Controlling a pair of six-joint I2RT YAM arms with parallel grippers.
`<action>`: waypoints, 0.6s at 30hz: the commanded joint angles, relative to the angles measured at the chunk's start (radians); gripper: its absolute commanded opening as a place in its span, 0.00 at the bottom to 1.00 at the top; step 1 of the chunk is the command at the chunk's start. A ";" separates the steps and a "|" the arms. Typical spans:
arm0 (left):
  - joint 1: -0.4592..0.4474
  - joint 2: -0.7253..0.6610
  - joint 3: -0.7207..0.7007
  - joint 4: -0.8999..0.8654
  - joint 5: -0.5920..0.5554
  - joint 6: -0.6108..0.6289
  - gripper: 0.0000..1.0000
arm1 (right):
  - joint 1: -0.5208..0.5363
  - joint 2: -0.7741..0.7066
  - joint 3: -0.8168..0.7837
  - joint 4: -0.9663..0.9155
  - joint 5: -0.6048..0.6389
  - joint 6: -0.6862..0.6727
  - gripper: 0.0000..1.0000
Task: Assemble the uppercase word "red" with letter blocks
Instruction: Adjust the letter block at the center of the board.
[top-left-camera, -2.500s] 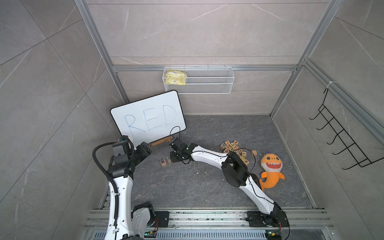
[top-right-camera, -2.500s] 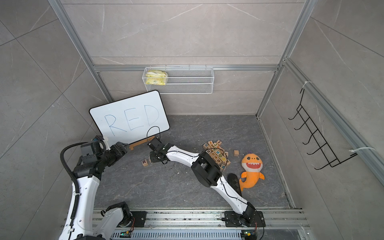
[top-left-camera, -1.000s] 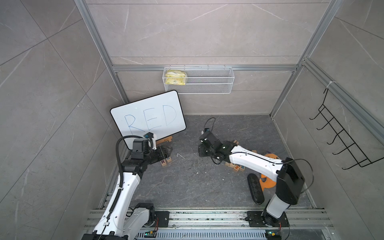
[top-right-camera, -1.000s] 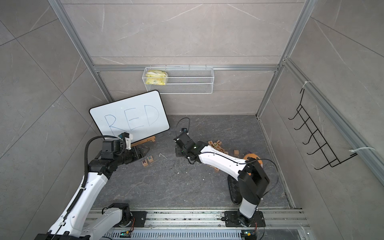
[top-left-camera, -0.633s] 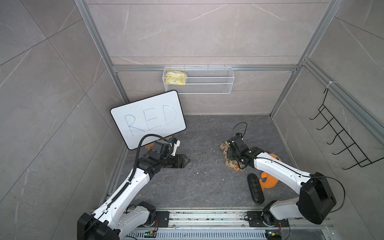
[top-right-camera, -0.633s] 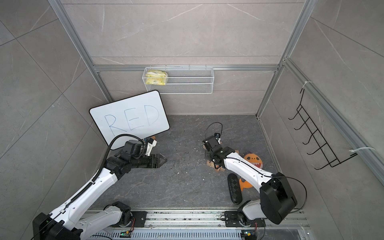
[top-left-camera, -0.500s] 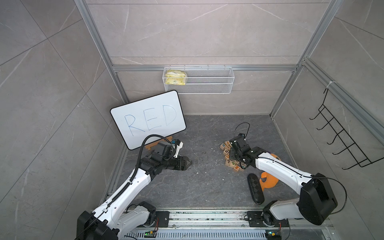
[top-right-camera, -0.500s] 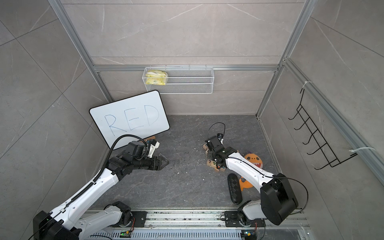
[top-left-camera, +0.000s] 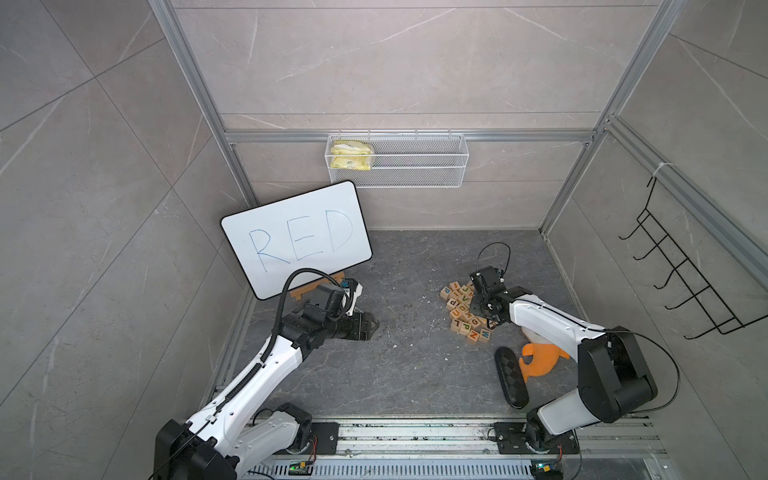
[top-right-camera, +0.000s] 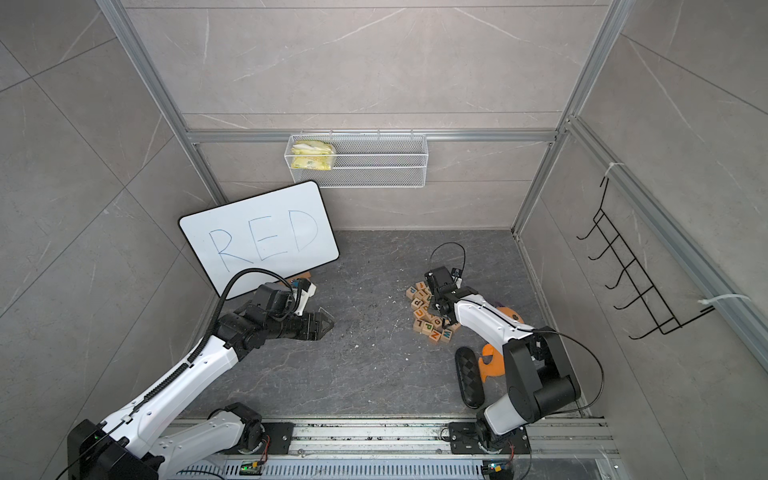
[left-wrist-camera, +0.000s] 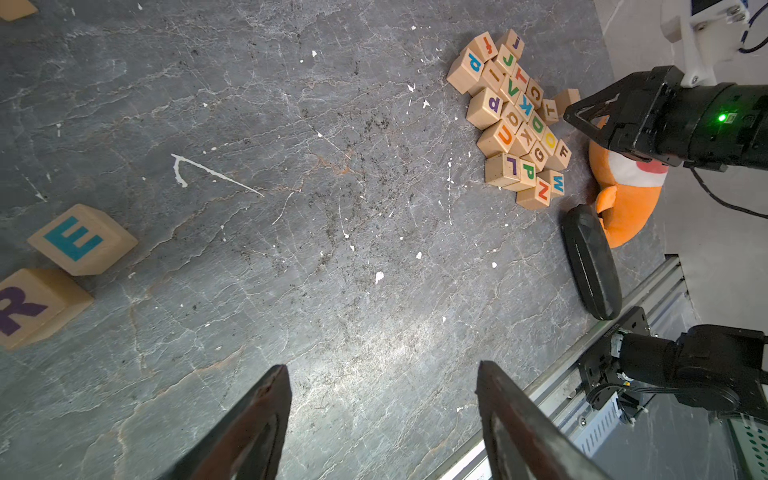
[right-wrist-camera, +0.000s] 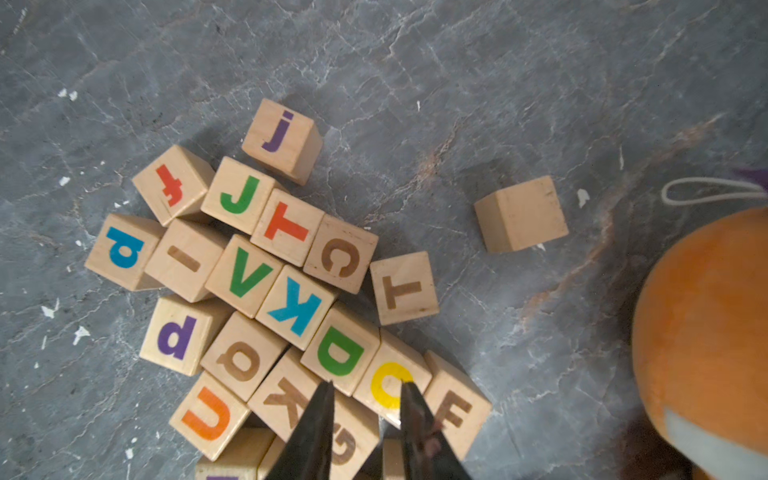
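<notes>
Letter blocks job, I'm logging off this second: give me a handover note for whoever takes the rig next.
Left hand: open, empty, above the floor.
Right hand: jaws slightly apart, nothing gripped, over the block pile, right by the green D block.
R block and E block: side by side on the floor, well away from the pile, letters up.
Done: R and E are set out.
Left: grasp D, which is hemmed in by neighbouring blocks, and place it after E.
</notes>
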 joint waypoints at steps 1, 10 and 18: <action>-0.003 -0.016 0.018 -0.018 -0.006 0.029 0.74 | -0.013 0.045 0.041 -0.007 -0.008 -0.008 0.31; -0.001 -0.021 0.022 -0.028 -0.038 0.035 0.75 | -0.030 0.133 0.061 0.016 -0.066 0.008 0.33; -0.002 -0.023 0.024 -0.032 -0.047 0.034 0.75 | -0.030 0.125 0.063 0.023 -0.088 0.044 0.34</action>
